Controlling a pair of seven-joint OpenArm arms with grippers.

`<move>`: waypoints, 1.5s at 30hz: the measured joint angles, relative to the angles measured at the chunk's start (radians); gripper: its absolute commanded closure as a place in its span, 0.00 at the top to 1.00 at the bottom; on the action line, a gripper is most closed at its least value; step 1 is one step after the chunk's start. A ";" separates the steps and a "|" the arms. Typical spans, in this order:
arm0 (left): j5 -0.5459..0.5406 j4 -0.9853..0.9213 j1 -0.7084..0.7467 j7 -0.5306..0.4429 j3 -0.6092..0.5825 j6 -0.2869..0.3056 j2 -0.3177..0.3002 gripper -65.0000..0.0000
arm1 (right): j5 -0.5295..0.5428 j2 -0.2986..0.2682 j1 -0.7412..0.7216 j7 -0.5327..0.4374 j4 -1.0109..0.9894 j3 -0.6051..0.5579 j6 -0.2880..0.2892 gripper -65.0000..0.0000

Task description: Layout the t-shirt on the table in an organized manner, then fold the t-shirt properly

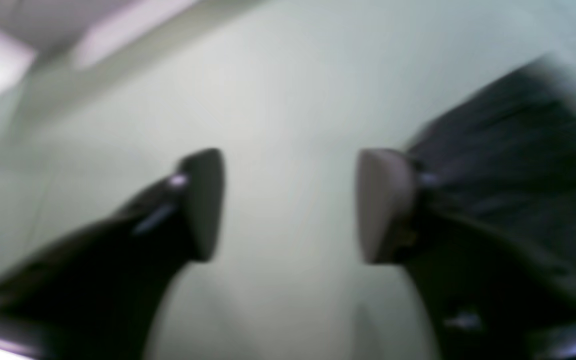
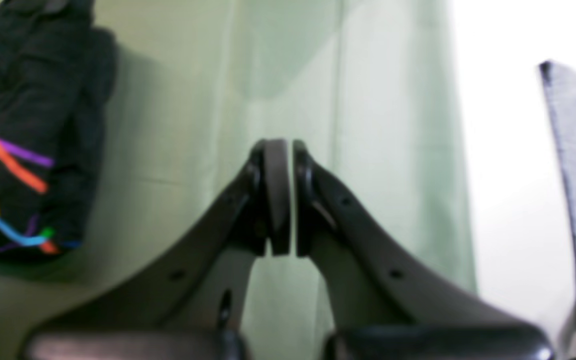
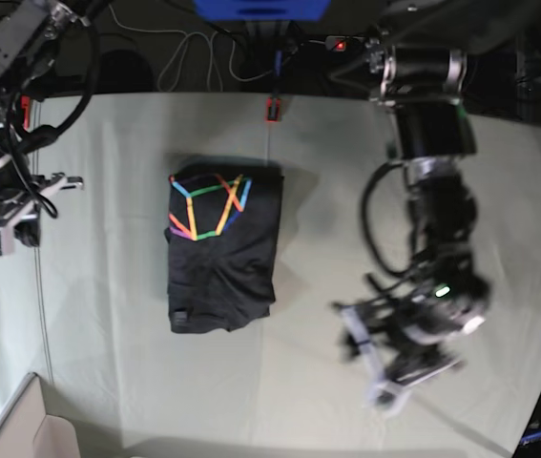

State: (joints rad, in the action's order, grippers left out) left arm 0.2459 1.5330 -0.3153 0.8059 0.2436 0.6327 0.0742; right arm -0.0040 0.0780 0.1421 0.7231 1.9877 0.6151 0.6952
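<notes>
So the black t-shirt (image 3: pixel 222 267) is sitting a bit left of the middle of the bench (image 3: pixel 327 420), already bundled into a compact rectangle, rainbow print at the far end. My left hand (image 1: pixel 290 205) is spread and empty, right hand (image 2: pixel 288 200) pressed together on nothing. Looks like light, floppy cotton, nothing fragile, but layers could slide. I'd pinch the near edge at both corners, all layers, since one layer alone would probably peel the fold open.

Black t-shirt (image 3: pixel 224 272), rainbow line graphic, folded into rough rectangle on pale table (image 3: pixel 332 239).
</notes>
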 measured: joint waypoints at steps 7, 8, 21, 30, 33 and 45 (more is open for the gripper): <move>-0.024 0.180 0.141 0.090 0.209 0.011 -0.049 0.19 | 0.006 0.014 0.003 -0.002 0.002 -0.321 0.003 0.00; -0.020 0.206 0.166 0.109 0.235 0.008 -0.056 0.16 | 0.005 0.013 0.003 -0.002 0.000 -0.359 0.003 0.00; -0.014 0.314 0.449 0.139 0.529 0.016 -0.078 0.00 | 0.009 -0.026 0.023 -0.130 -0.393 -0.488 0.003 0.00; -0.023 0.305 0.484 0.133 0.620 0.018 -0.076 0.00 | 0.007 -0.064 0.085 -0.254 -0.530 -0.480 -0.003 0.00; -0.027 0.305 0.488 0.132 0.619 0.018 -0.074 0.00 | 0.001 -0.063 0.105 -0.264 -0.510 -0.481 0.000 0.00; -0.029 0.304 0.644 0.120 0.618 0.070 -0.071 0.00 | 0.008 -0.055 0.305 -0.262 -0.158 -0.349 -0.003 0.00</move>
State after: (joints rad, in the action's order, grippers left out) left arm 0.2173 1.8374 0.3283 0.9260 0.8616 0.7025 0.0032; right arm 0.0040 0.0235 0.4469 0.4614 1.8301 0.2665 0.6922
